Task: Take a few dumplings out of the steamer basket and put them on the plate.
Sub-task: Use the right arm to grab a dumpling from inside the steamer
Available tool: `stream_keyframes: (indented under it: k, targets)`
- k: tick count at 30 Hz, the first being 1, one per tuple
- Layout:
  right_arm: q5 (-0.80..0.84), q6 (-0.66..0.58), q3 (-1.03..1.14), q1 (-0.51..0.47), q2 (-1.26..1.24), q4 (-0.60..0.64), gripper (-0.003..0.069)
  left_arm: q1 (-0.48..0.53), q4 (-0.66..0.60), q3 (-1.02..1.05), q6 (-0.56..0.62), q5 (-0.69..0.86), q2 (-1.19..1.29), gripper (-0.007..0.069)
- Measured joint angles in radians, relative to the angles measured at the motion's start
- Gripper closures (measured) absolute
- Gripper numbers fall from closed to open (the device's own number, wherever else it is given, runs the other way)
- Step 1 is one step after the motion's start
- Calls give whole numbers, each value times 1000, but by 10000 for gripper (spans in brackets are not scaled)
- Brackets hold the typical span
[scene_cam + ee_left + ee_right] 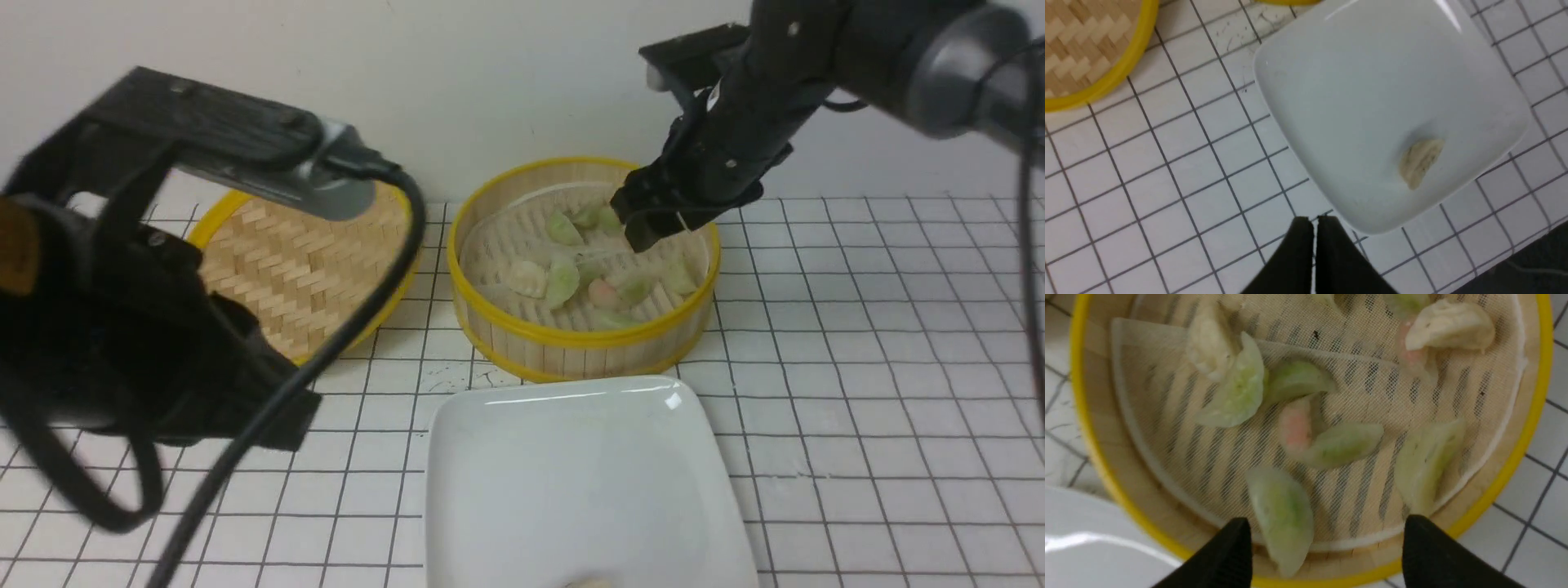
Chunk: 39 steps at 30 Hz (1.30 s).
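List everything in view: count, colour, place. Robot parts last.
basket dumplings: at least nine (some overlap), mostly pale green, a few pinkish or whitish, on the liner inside the steamer basket
plated dumpling: one, whitish-beige, near the plate's robot-side edge
steamer basket: one, bamboo with yellow rims, behind the plate
liner: one, white mesh, on the basket floor
plate: one, glossy white, front centre
lid: one, woven bamboo with yellow rim, left of the basket
table: white tiles, dark grid lines
left gripper: black, shut, empty, over tiles beside the plate
right gripper: black, open, empty, over the basket
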Motion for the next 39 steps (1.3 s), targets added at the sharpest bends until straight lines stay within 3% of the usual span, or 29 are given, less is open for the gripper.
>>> stream_keyframes:
  k: [7,16,21,22,23,25,28,33,39]
  targets:
    - [9,54,-151,1,188,-26,155,0,17,36,-26,-6,-165,631]
    - [2,58,-198,1,263,-15,160,0,24,38,-31,46,-183,631]
    - [6,59,-201,1,265,7,305,0,24,38,-31,52,-183,631]
    - [8,59,-202,1,265,8,377,0,24,38,-31,52,-183,631]
    - [23,59,-201,1,269,23,493,0,24,38,-31,52,-183,631]
    - [37,57,-201,4,270,25,565,0,24,38,-31,52,-183,631]
    - [67,57,-217,4,270,23,566,0,24,38,-31,53,-183,631]
    - [122,50,-303,4,270,22,631,0,24,38,-31,53,-183,631]
    - [123,50,-361,4,245,23,638,0,25,38,-31,54,-183,631]
